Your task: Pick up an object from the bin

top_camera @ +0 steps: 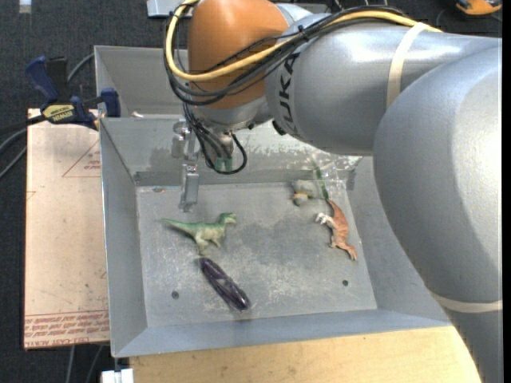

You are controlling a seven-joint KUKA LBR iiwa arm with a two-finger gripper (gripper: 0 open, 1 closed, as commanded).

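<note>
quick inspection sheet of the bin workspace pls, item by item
surface: grey metal bin, floor scuffed, nothing spilled
job's things: green toy dinosaur left of centre; orange toy dinosaur at right; dark purple oblong piece at front; small beige piece rear right
clutter: nothing seen
grippers: gripper hangs at rear left, just behind the green toy dinosaur
cables: yellow and black cables loop round the orange wrist cover
surroundings: dark floor with loose wires

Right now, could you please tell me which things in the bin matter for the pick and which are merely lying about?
In play: tool, hanging close by the green toy dinosaur, the nearest thing; grey bin.
Lying about: purple oblong piece at the front; orange toy dinosaur and small pale lump at the right.
</note>
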